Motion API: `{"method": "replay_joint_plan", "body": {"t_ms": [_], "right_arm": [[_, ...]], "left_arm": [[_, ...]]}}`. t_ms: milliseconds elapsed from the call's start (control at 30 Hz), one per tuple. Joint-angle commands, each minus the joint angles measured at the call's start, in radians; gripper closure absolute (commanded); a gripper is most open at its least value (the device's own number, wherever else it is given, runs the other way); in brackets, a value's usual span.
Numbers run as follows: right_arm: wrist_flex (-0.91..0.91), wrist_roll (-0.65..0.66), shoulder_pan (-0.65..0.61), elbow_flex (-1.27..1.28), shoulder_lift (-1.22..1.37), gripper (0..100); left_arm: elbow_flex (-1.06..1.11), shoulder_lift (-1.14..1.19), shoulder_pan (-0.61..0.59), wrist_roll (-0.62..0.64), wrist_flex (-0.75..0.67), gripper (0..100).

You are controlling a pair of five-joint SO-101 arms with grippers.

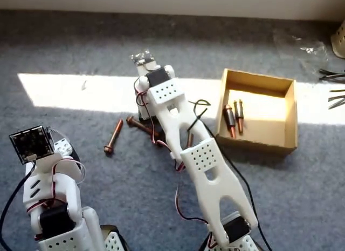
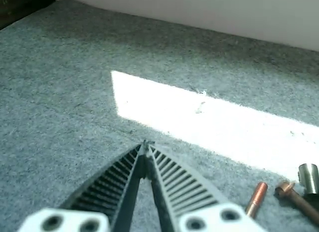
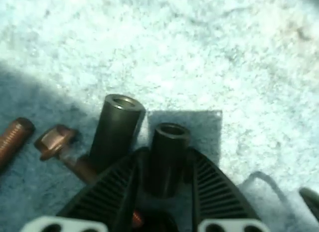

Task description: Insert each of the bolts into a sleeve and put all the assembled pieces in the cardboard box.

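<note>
A dark cylindrical metal sleeve (image 3: 167, 142) stands between the ribbed black fingers (image 3: 119, 192) of the right gripper (image 3: 167, 153), its open bore pointing away from the wrist. A second dark sleeve (image 3: 117, 134) stands just beside it. Against that sleeve lies a copper-coloured flanged bolt (image 3: 56, 141), and a second copper-coloured bolt (image 1: 114, 136) lies a little further left. All of this is on the grey carpet (image 1: 97, 46) near the middle of the scene, at the near edge of a band of sunlight (image 1: 75, 92).

To the right stands the open cardboard box (image 1: 259, 78). On its floor two assembled pieces (image 1: 230, 120) lie side by side.

At the near left, the left gripper (image 2: 145, 149) hangs above bare carpet with its fingertips pressed together and nothing between them.
</note>
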Motion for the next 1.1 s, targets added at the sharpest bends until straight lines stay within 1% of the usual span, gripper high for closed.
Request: {"method": "replay_joint_plan", "body": {"t_ms": [0, 167, 300, 467, 600, 700, 833, 1067], "right_arm": [[-0.042, 0.011, -0.007, -0.036, -0.007, 89.3], [-0.042, 0.012, -0.005, -0.033, -0.007, 90.1], [-0.038, 0.012, -0.005, -0.033, -0.007, 99.6], [-0.031, 0.012, -0.005, -0.031, -0.007, 99.4], [0.044, 0.014, -0.008, -0.053, -0.024, 99.4], [0.087, 0.014, -0.008, -0.139, -0.053, 99.4], [0.091, 0.014, 0.001, -0.214, -0.088, 99.4], [0.093, 0.014, 0.001, -0.223, -0.189, 99.4]], "left_arm": [[-0.004, 0.001, -0.008, 0.000, -0.017, 99], [-0.004, 0.001, -0.007, 0.000, -0.017, 99], [0.016, 0.001, -0.007, 0.000, -0.031, 99], [0.018, 0.001, -0.010, 0.000, -0.038, 99], [0.024, 0.001, -0.010, 0.000, -0.041, 99], [0.030, 0.001, -0.007, 0.000, -0.043, 99], [0.031, 0.001, -0.005, 0.000, -0.043, 99], [0.033, 0.001, -0.005, 0.000, -0.043, 99]]}}
